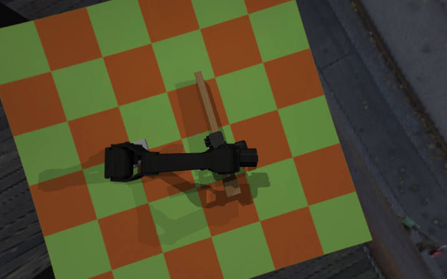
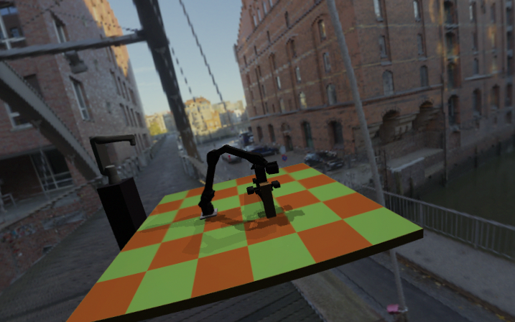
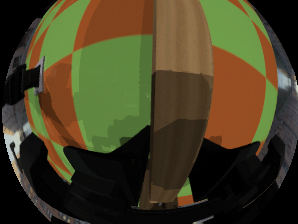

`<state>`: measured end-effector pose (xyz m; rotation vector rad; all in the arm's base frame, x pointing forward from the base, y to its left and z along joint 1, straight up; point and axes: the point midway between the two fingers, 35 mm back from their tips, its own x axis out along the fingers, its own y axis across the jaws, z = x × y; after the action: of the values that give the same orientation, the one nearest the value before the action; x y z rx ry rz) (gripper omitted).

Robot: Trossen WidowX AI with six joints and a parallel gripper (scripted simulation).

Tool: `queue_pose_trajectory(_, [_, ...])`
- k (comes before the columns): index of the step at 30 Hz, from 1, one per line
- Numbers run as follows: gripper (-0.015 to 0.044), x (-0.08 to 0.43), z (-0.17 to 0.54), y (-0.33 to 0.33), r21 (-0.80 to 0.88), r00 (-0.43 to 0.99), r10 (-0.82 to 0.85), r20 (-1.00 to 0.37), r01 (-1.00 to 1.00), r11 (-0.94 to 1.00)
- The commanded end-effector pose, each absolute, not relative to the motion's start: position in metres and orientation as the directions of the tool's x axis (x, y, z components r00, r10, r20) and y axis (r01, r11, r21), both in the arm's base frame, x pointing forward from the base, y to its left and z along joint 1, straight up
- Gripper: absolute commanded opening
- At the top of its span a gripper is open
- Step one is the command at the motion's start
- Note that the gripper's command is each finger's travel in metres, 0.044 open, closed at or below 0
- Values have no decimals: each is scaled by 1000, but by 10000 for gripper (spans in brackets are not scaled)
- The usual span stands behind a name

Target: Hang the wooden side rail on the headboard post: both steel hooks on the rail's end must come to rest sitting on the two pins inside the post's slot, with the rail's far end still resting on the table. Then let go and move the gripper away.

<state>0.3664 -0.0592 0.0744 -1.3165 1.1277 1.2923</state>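
Note:
The wooden side rail (image 1: pixel 207 100) (image 3: pixel 182 45) is a long narrow board. In the top view it runs from the upper middle down to beneath the arm; in the wrist view it runs from the top edge down between the fingers. My gripper (image 2: pixel 265 186) (image 3: pixel 165 129) points down and is shut on the rail, near its post end. The wooden headboard post (image 1: pixel 232 190) (image 2: pixel 268 202) stands upright on the table at that end. The arm hides where rail and post meet in the top view, and the post hides the rail in the exterior view. The hooks, pins and slot cannot be made out.
The table (image 1: pixel 287 131) (image 2: pixel 279 256) has an orange and green checkered top. The arm's pale base plate (image 1: pixel 143 142) (image 2: pixel 213 214) is left of the rail. A dark pedestal (image 2: pixel 122 208) with a jointed arm stands beyond the table's left edge.

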Motion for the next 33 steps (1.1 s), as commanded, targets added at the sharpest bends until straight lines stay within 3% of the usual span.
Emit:
queue_pose_trajectory(1, [0,368,77,-60,-26,26,0,-1000,-990,-135])
queue_pose_trajectory(33, [0,368,76,-64,-26,26,0,-1000,-990,-135])
